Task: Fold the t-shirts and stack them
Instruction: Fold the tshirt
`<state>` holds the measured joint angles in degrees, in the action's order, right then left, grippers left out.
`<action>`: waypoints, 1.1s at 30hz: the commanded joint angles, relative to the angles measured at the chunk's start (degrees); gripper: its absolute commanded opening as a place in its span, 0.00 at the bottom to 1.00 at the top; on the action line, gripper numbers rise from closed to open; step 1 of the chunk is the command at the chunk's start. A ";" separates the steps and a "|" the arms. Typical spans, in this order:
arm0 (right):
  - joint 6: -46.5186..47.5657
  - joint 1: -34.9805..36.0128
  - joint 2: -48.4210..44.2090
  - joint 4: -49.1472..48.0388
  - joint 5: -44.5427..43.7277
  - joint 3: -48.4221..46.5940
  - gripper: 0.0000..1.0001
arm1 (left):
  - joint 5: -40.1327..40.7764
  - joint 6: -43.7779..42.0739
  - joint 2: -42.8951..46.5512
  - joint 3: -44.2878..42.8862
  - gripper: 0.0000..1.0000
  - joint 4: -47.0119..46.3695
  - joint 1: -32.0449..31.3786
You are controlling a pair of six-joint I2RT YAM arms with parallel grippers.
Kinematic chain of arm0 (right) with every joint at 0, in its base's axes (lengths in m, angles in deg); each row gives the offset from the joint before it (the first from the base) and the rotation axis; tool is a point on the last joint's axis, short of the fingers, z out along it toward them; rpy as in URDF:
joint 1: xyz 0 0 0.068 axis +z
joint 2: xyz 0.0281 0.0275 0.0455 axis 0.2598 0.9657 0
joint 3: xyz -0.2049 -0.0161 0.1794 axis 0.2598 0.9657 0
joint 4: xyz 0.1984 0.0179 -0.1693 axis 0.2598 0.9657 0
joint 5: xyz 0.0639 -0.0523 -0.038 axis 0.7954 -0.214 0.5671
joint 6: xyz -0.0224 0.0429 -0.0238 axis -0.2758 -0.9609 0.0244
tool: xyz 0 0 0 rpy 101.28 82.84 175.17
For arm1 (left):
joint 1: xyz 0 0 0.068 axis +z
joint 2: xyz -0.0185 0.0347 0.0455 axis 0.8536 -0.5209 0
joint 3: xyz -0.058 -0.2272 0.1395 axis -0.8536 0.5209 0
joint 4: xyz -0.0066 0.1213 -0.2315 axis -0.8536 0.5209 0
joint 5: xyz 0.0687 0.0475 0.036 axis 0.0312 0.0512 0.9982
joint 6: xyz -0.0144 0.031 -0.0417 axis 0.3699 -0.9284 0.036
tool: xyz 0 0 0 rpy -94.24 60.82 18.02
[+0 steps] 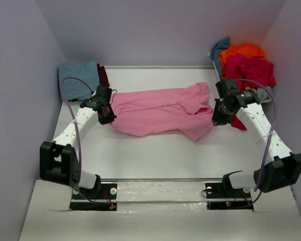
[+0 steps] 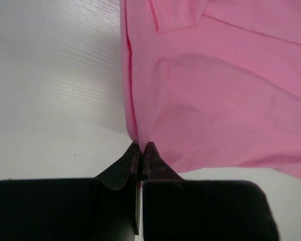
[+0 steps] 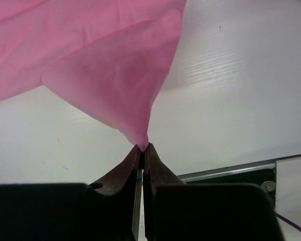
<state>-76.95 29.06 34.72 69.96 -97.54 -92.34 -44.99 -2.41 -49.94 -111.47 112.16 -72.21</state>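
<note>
A light pink t-shirt (image 1: 160, 109) stretches across the middle of the table between my two arms. My left gripper (image 1: 110, 106) is shut on its left edge; in the left wrist view the pink t-shirt (image 2: 215, 90) runs into the closed left gripper (image 2: 141, 145). My right gripper (image 1: 216, 111) is shut on the shirt's right end, and in the right wrist view a pulled corner of the pink t-shirt (image 3: 110, 65) pinches into the right gripper (image 3: 143, 146). A dusty teal-blue t-shirt (image 1: 78, 79) lies at the far left. A heap of orange (image 1: 243, 51), crimson-magenta (image 1: 251, 70) and teal (image 1: 221, 46) t-shirts sits at the far right.
A dark red cloth edge (image 1: 103, 75) shows beside the teal-blue shirt. Grey walls (image 1: 20, 75) enclose the white table (image 1: 155, 150) on three sides. A metal rail (image 1: 160, 181) runs along the near edge between the arm bases.
</note>
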 commanded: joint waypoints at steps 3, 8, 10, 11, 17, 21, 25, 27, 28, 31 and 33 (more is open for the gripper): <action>-1.00 1.20 -4.58 3.89 0.53 3.48 0.07 | 0.54 1.75 5.53 3.03 0.06 1.08 -0.19; -0.38 1.21 -4.24 3.02 -0.52 4.27 0.07 | 1.24 2.80 6.15 3.04 0.06 0.64 -0.19; -0.03 1.21 -2.14 2.05 -1.31 2.78 0.07 | 2.29 2.37 5.27 1.55 0.06 0.55 -0.19; 0.40 1.21 -1.26 1.79 -1.31 2.08 0.07 | 2.64 2.10 3.96 0.85 0.06 0.55 -0.19; 1.81 1.21 8.74 -1.11 -2.98 -7.67 0.07 | 1.86 0.61 -1.93 -5.30 0.06 -1.12 2.96; 2.43 1.21 16.49 -2.52 -2.81 -15.22 0.07 | 0.63 -1.24 -8.17 -11.09 0.06 -1.73 6.92; 3.13 1.21 24.14 -2.08 -3.77 -24.19 0.07 | 0.28 -2.64 -13.18 -15.50 0.06 -2.09 10.34; 3.57 0.60 28.34 -1.47 -3.69 -29.18 0.07 | 0.36 -3.26 -16.43 -17.86 0.06 -2.09 11.05; 3.66 0.59 29.68 -1.29 -3.42 -30.78 0.07 | 0.80 -3.61 -17.48 -18.40 0.06 -2.26 11.67; 4.10 -1.43 34.15 -0.24 -3.51 -36.93 0.07 | 0.97 -3.96 -22.05 -20.60 0.06 -2.53 12.20; 4.01 -2.48 36.18 0.81 -3.07 -39.84 0.07 | 1.06 -4.05 -23.72 -21.74 0.06 -2.44 12.73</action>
<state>-73.89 28.88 68.64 69.45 -99.94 -125.41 -45.04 -4.78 -70.92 -129.72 109.64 -60.28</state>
